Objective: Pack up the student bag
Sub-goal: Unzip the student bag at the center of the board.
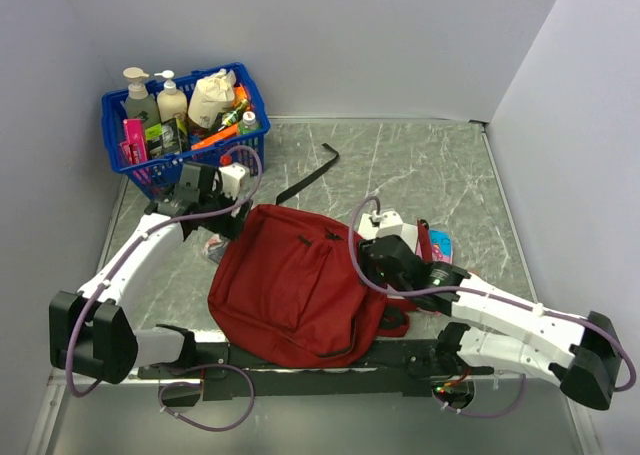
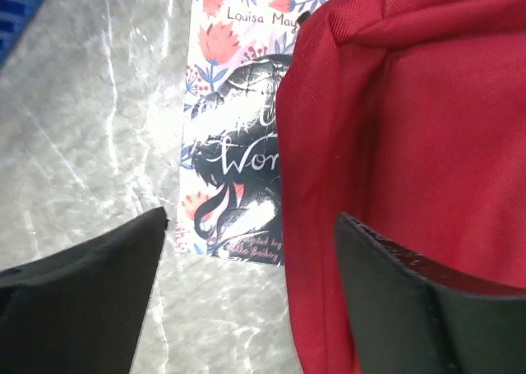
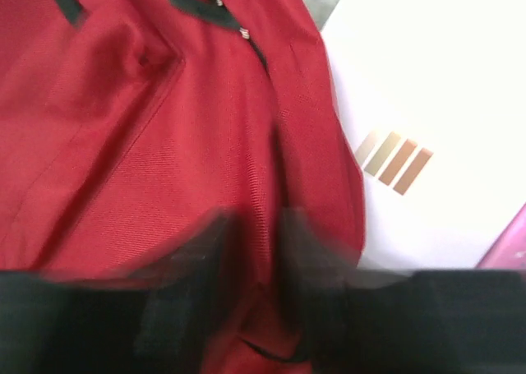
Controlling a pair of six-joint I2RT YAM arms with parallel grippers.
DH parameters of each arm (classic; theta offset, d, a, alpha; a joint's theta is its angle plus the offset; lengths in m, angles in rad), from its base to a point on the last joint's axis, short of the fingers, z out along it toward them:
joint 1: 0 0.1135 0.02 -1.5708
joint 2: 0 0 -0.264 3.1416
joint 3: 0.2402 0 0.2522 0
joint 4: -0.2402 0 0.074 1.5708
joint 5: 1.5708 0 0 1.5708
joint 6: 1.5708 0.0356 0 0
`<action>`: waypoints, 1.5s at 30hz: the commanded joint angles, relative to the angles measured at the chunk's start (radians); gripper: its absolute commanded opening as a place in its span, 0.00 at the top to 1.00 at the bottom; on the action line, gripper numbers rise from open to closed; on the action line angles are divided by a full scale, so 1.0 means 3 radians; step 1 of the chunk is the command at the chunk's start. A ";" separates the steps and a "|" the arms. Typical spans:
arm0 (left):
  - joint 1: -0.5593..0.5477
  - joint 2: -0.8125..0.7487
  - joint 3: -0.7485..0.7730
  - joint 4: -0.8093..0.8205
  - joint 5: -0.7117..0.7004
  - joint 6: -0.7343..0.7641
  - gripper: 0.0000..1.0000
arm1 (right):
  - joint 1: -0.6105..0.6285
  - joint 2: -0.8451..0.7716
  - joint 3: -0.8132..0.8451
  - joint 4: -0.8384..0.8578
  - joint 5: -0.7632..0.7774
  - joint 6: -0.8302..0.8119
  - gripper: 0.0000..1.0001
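Near middle of the counter (image 1: 420, 175): I see the student bag (image 1: 290, 285) lying flat between the two arms, dark red, with black zippers on its upper face.
Bag strap: one black strap (image 1: 315, 170) trails away from the bag toward the far side and lies loose on the marbled surface.
Left hand (image 2: 251, 218): it hangs over the bag's left edge with its jaws standing wide apart. My wrist view shows the right-hand dark finger over the fabric, with the bag's edge between them.
Book (image 2: 226, 144): a paperback with a floral cover lies flat on the counter at the bag's left side. The red fabric overlaps its right part, so I read only fragments of the lettering.
Right hand (image 3: 253, 226): it sits low over the bag's right side. My wrist view is blurred at the fingers, and red fabric fills the narrow gap between them. I cannot tell whether they pinch it or only hover.
White box (image 3: 427, 103): it lies just right of the bag, touching or tucked under its edge, with a row of brownish stripes printed on top.
Pink item (image 1: 438, 243): it lies beside the white box on the right, too small for me to identify.
Blue basket (image 1: 118, 110): it stands in the far left corner, well apart from the bag, crowded with bottles (image 1: 172, 100) and tubes.
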 commanded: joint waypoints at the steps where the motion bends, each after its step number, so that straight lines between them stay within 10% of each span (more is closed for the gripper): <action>1: 0.0008 -0.0067 0.0529 0.0051 0.0270 0.0178 0.07 | 0.0012 -0.0340 0.0213 0.0062 0.0287 -0.0225 0.34; 23: -0.0719 0.1103 0.0785 0.0102 0.1998 0.1952 0.04 | -0.0514 -0.0089 0.0628 0.0584 -0.0240 -0.0353 0.30; 45: -0.1133 0.1442 0.0725 0.0127 0.1621 0.2705 0.45 | -0.0658 -0.0243 0.0408 0.0558 -0.0388 -0.0220 0.43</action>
